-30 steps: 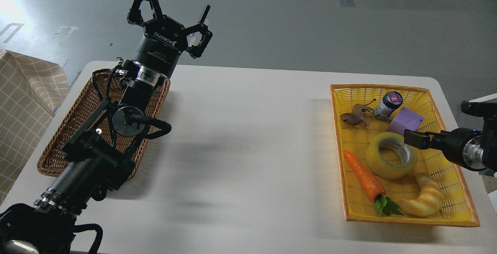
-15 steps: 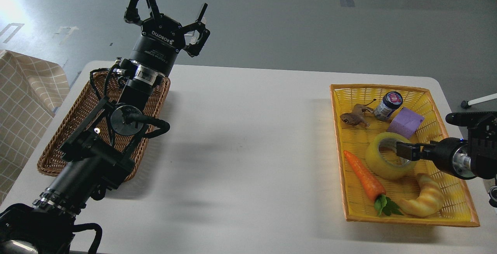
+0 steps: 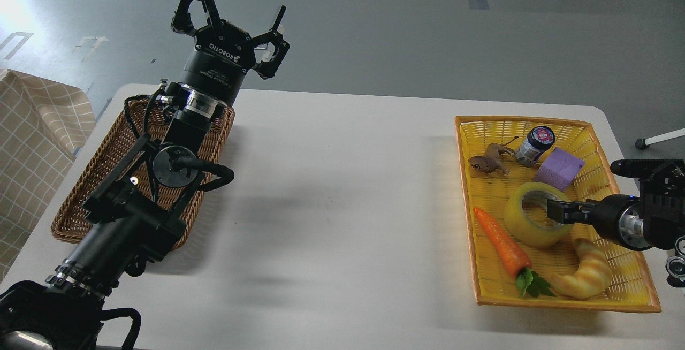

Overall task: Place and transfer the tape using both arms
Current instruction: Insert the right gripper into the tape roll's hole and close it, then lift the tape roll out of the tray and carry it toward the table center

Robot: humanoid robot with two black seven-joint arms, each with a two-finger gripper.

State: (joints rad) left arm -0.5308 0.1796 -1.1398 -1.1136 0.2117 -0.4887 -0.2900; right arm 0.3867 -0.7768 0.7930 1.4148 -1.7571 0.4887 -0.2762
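Clearly nearer, the right gripper (image 3: pixel 556 212), jaws' state unreadable, overlaps the flat-lying tape (image 3: pixel 537 214) at the table's right edge; the left gripper (image 3: pixel 230 18) gapes wide, far-left.

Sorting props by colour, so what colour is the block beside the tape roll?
Purple block, clearest in the head view.

Black jointed arms (image 3: pixel 123 221), looped cables, white "ROBOTIQ" lettering.
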